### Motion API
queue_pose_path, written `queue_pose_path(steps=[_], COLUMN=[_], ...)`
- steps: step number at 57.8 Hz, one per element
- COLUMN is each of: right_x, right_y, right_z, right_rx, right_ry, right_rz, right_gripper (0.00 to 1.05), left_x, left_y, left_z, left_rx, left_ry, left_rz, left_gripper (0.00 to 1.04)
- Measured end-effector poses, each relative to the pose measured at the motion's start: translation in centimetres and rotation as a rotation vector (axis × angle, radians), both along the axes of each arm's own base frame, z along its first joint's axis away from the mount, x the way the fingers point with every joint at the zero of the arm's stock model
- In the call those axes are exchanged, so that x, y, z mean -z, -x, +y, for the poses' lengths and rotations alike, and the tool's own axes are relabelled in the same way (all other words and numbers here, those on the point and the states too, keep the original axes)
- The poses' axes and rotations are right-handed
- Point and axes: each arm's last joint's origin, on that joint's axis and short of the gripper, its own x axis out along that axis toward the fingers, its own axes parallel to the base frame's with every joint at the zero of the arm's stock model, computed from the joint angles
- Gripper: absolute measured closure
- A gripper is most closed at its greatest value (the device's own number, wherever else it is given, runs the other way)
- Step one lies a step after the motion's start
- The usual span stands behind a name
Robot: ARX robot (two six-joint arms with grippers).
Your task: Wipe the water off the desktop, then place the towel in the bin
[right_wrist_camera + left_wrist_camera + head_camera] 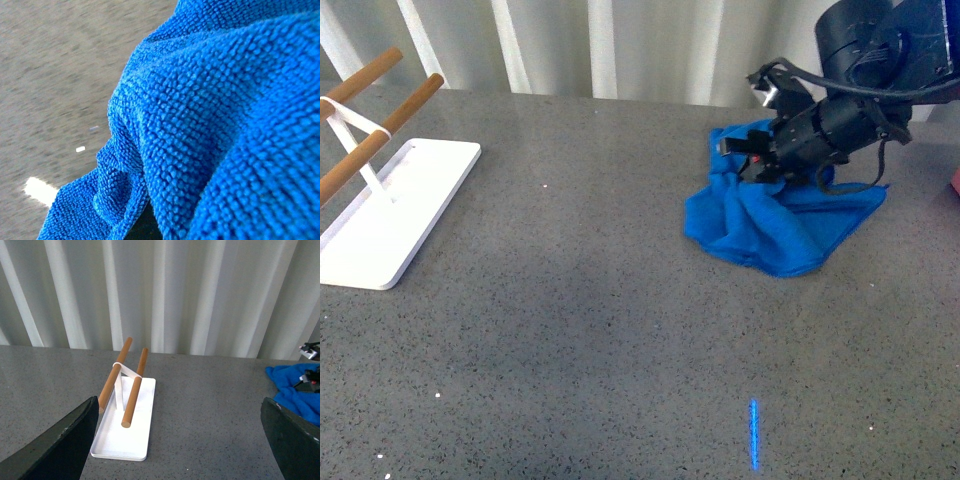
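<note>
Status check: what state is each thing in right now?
towel, crumpled on the desktop.
right pincer, down on towel; shut on it.
left pincer, wide open, empty.
rack, upright, rods bare.
bin, only a corner shows.

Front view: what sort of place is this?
Probably a staged indoor workbench: a speckled grey desktop, a pleated white curtain behind it, and a white tray holding two wooden rods.

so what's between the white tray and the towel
Nothing: the front view shows only bare desktop between the white tray and the towel; the left wrist view agrees.
</note>
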Motion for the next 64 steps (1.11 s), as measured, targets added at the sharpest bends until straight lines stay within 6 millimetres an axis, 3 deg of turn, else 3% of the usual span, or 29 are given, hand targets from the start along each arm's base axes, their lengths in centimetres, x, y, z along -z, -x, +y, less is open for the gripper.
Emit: queue_pose_path(steps=[9,21,35,39,46,64], right_x=[0.0,-0.4,-2.2,-3.8,-5.2,-5.9], right_y=[3.2,8.1,12.9,14.0,14.9,15.1], right_z=[2.0,0.8,-3.2,-5.2,-7.6,-14.5], right_rx=[-0.042,-0.034,0.037,0.082,0.139,0.294], right_ry=[-0.024,-0.037,-0.070,-0.095,-0.097,-0.042], right_rz=[0.042,0.086,0.110,0.082,0.044,0.018], right_gripper=[1.00,1.00,1.00,1.00,1.00,1.00], left_x=[0.0,0.0,0.0,0.0,0.0,0.0], left_y=[0.0,0.0,0.0,0.0,0.0,0.0], left_z=[0.0,0.0,0.0,0.0,0.0,0.0], left_rx=[0.000,0.000,0.000,0.000,0.000,0.000], left_ry=[0.000,0.000,0.000,0.000,0.000,0.000], left_rz=[0.000,0.000,0.000,0.000,0.000,0.000], left_gripper=[0.07,0.07,0.07,0.07,0.07,0.07])
